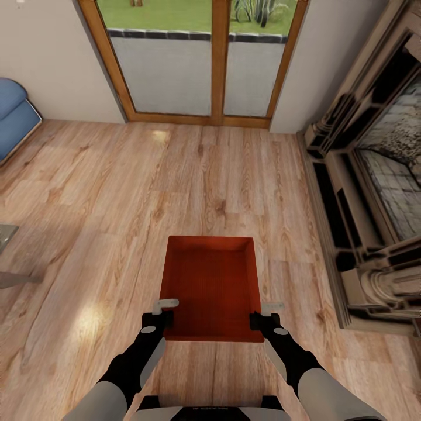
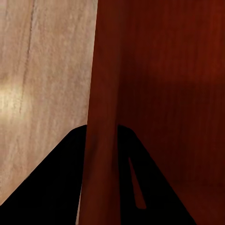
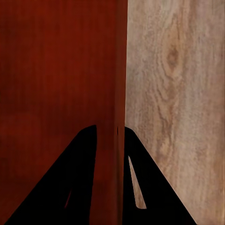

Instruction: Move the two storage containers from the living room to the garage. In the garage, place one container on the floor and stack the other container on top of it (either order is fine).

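One orange-red storage container [image 1: 211,286] is held over the light wood plank floor [image 1: 117,193] of the living room, its open top facing the head camera. My left gripper [image 1: 165,320] is shut on its left wall near the closest corner; the left wrist view shows that wall [image 2: 102,117] running between the two black fingers [image 2: 56,187]. My right gripper [image 1: 257,320] is shut on the right wall, and the right wrist view shows this wall [image 3: 118,93] pinched between its fingers [image 3: 75,187]. The second container is out of view.
An ornate stone fireplace [image 1: 374,193] juts out along the right side. Wood-framed glass doors [image 1: 202,58] stand straight ahead. A blue sofa [image 1: 14,120] sits at the far left, and a grey furniture edge [image 1: 7,257] pokes in at mid-left.
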`<state>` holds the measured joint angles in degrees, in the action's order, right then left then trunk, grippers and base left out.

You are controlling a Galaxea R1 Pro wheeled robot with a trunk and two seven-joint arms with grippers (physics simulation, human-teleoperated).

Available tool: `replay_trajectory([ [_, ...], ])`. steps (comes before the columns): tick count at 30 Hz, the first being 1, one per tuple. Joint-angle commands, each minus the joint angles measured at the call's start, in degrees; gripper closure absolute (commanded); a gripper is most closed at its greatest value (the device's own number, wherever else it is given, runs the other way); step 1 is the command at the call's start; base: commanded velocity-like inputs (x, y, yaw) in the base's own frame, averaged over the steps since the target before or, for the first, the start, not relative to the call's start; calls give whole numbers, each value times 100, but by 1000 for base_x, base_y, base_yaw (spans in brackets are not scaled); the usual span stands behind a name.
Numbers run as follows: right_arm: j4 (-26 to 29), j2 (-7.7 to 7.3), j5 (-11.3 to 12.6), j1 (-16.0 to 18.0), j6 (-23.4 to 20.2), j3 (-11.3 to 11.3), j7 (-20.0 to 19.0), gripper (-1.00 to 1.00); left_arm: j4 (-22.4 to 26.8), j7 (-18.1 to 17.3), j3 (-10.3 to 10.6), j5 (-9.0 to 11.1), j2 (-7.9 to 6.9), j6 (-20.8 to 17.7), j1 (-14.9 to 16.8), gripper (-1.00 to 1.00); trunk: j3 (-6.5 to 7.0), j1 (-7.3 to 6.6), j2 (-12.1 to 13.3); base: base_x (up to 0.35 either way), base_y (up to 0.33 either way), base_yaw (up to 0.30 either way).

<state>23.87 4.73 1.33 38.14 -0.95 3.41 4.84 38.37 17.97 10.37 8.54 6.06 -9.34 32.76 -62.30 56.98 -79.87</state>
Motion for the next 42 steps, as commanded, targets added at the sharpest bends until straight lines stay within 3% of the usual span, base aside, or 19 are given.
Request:
replay_trajectory([
  [1,-6,-4,34,1,-10,33,61,100,21,75,18,-28,-9,-32,3,100,16,-23,40,0,0,0],
  [42,-6,-16,15,1,51,28,52,100,25,75,27,-33,-9,-32,3,100,752,-923,1684,0,0,0],
])
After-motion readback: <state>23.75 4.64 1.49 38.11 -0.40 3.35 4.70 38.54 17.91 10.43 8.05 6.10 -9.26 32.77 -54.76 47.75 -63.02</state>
